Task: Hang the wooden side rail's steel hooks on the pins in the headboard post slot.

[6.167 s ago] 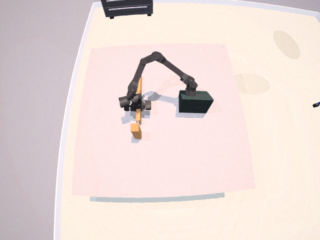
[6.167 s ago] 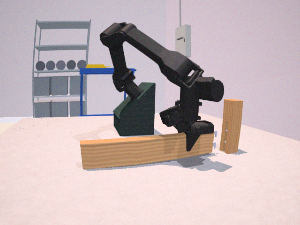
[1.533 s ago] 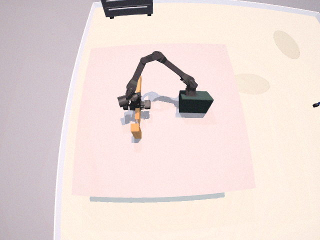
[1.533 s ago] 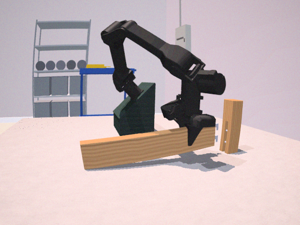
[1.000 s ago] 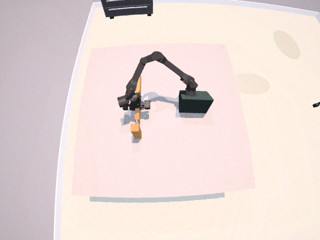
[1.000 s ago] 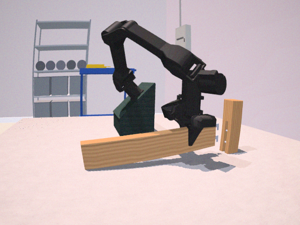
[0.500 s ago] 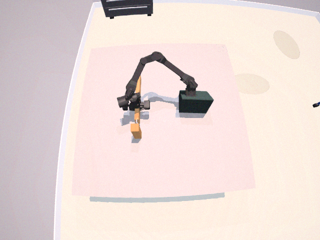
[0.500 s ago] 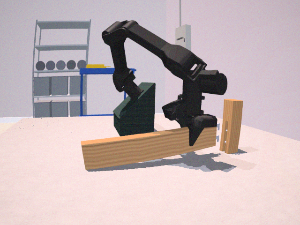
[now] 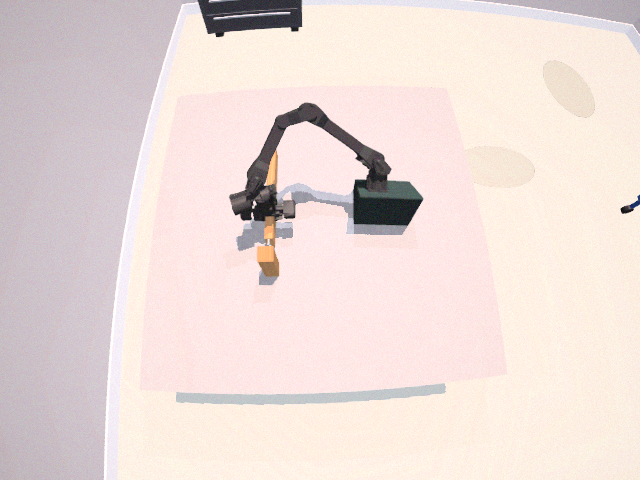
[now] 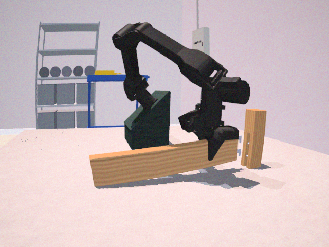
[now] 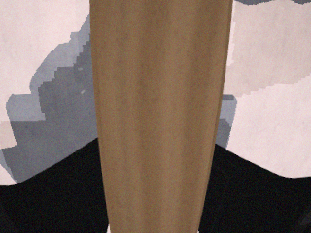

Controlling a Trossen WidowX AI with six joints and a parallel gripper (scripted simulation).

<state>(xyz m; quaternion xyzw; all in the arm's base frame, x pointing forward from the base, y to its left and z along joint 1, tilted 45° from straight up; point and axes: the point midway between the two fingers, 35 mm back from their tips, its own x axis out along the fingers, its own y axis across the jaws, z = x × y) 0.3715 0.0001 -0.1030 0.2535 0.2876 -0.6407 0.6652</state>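
The wooden side rail (image 9: pixel 269 227) (image 10: pixel 159 164) (image 11: pixel 157 97) is tilted, its hook end raised above the table and its far end resting on the table. My gripper (image 10: pixel 216 148) is shut on the rail near the hook end; its black fingers flank the rail in the wrist view. Two steel hooks, the upper (image 10: pixel 239 139) and the lower (image 10: pixel 239 152), stick out toward the post, with a small gap between. The headboard post (image 9: pixel 268 260) (image 10: pixel 256 138) stands upright. Its slot shows two pins, the upper (image 10: pixel 248 143) and the lower (image 10: pixel 247 155). The hooks stand a little higher than the pins, outside the slot.
The arm's dark green base block (image 9: pixel 385 209) (image 10: pixel 152 130) stands to one side of the rail. Behind the table are a grey shelf (image 10: pixel 67 51) and a blue bench (image 10: pixel 114 77). A dark drawer cabinet (image 9: pixel 253 18) stands off at the far edge of the room.
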